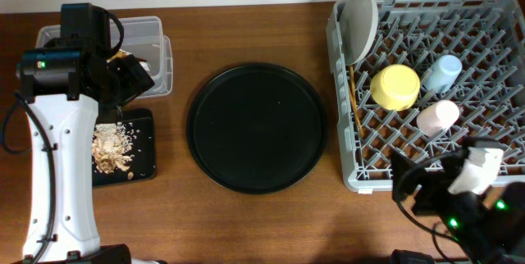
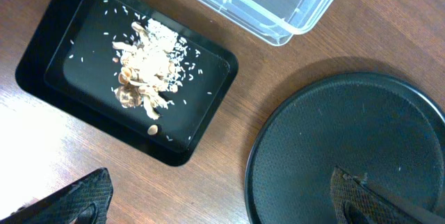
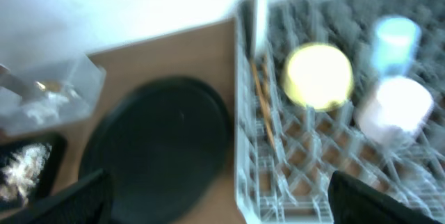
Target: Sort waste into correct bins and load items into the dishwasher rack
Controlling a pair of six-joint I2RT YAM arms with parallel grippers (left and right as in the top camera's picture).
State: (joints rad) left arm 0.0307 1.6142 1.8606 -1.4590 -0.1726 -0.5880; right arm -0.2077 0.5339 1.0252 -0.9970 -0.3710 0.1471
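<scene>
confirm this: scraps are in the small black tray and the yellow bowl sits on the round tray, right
Not quite. The overhead view shows the yellow bowl in the rack, not on the round tray. The scraps are in the small black tray, as you said.

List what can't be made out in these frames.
- Clear plastic rectangular tub: contents covered by the left arm overhead, cut off by the top edge in left wrist view.
- Pair of thin wooden chopsticks: smeared by blur in right wrist view; too thin overhead to count.
- Left hand: only fingertips show at left wrist view's bottom edge.
</scene>
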